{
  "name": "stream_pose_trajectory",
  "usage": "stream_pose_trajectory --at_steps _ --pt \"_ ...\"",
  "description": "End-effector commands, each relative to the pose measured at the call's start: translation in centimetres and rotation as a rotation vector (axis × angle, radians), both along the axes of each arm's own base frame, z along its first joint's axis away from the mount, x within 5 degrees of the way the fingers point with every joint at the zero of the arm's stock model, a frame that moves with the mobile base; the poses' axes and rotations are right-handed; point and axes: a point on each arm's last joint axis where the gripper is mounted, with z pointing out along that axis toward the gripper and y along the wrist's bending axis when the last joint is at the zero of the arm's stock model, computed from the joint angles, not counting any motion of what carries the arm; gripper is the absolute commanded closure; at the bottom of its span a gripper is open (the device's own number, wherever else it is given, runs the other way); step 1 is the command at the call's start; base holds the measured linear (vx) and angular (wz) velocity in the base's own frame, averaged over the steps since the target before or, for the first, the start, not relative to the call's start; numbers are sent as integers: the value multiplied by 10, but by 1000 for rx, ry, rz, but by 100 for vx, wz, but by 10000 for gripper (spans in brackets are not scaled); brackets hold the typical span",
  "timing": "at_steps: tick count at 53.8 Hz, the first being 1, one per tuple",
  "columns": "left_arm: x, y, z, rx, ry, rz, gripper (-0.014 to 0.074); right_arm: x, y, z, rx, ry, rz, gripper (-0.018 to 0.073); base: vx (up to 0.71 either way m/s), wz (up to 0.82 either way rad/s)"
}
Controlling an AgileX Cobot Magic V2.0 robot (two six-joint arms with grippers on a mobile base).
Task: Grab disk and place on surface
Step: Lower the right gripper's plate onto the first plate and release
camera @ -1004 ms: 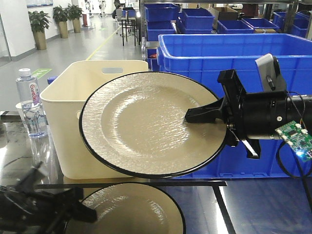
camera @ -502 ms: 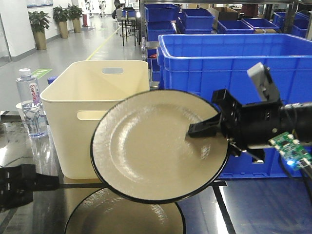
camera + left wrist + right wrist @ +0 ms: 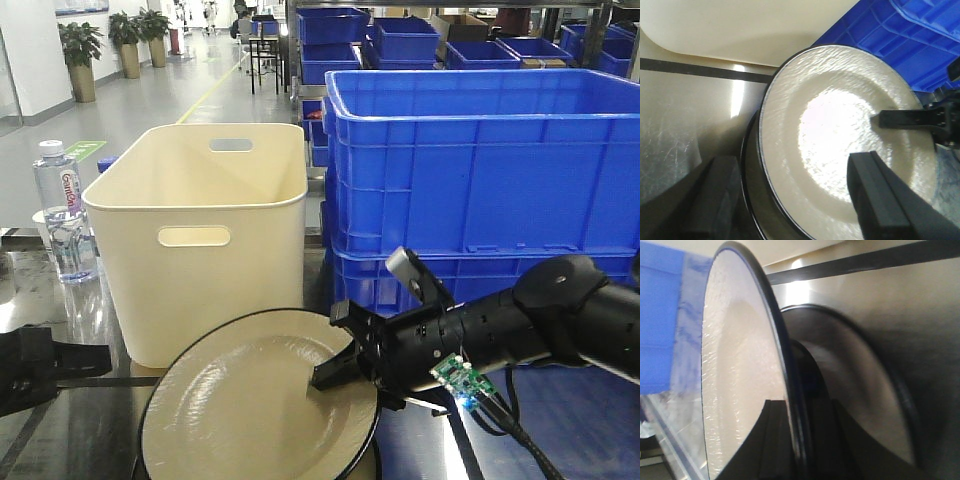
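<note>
The disk [image 3: 250, 405] is a cream plate with a black rim, held tilted low over the dark glossy surface [image 3: 560, 430]. My right gripper [image 3: 335, 375] is shut on its right rim, one finger on the upper face [image 3: 910, 119] and one underneath. In the right wrist view the disk [image 3: 740, 355] stands edge-on between the jaws of the right gripper [image 3: 797, 445], with a second plate beneath it on the surface. My left gripper [image 3: 797, 200] hovers open to the left of the disk [image 3: 840, 135], touching nothing; it also shows at the left edge [image 3: 95, 358].
A cream bin [image 3: 200, 230] stands just behind the disk, with stacked blue crates [image 3: 480, 170] to its right. A water bottle [image 3: 62, 210] is at the far left. A black tape line [image 3: 700, 70] crosses the surface [image 3: 685, 125] in front of the bin.
My right gripper has carried the disk down from in front of the crates to just above the surface and tilted it flatter. The left gripper has shifted at the lower left.
</note>
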Motion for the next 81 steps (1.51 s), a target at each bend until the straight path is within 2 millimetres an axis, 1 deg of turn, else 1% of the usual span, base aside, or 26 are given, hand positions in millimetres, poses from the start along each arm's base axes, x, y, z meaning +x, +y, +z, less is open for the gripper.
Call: stream_pose_trajectory --at_steps 1,9,16,22,27,31,35,41,46,52,56,62,66,74,80,81 --pt "-2 0 19 -42 -77 32 32 -1 1 32 97 -59 -25 533 0 0" --pt "-2 0 19 -42 -77 32 32 -2 -1 25 27 -70 11 450 0 0" --pt "-2 0 19 -42 -77 32 32 -2 -3 22 -19 -81 35 307 0 0" --pt "-2 0 19 -42 -75 29 32 -2 -4 22 -46 -129 69 169 0 0" --pt "-2 0 19 -42 -75 29 32 -4 -6 28 -65 -201 112 66 0 0" --pt "-2 0 19 -41 -75 29 32 -8 -7 36 -85 -271 144 11 0 0" --pt "-2 0 19 -41 -75 29 32 -12 -11 45 -128 -351 173 -16 0 0" --pt "-2 0 19 -41 -74 28 32 -21 -21 60 -242 -444 184 -16 0 0" --pt "-2 0 19 -41 -74 28 34 -28 -30 70 -340 -488 178 -16 0 0" --pt "-2 0 19 -41 -78 34 59 -37 -40 81 -433 -519 153 -16 0 0" --pt "-1 1 20 -40 -86 43 97 -42 -45 90 -459 -540 131 -16 0 0" --pt "0 2 20 -33 -102 54 181 -51 -48 101 -460 -572 117 -16 0 0" --pt "0 2 21 -5 -129 47 262 -55 -49 107 -457 -587 113 -16 0 0" --pt "-2 4 26 79 -215 22 468 -58 -50 111 -449 -597 109 -16 0 0" --pt "-14 4 36 160 -319 -13 608 -58 -50 111 -449 -597 108 -16 0 0" --pt "-17 4 39 173 -339 -18 607 -58 -50 110 -449 -596 109 -16 0 0"
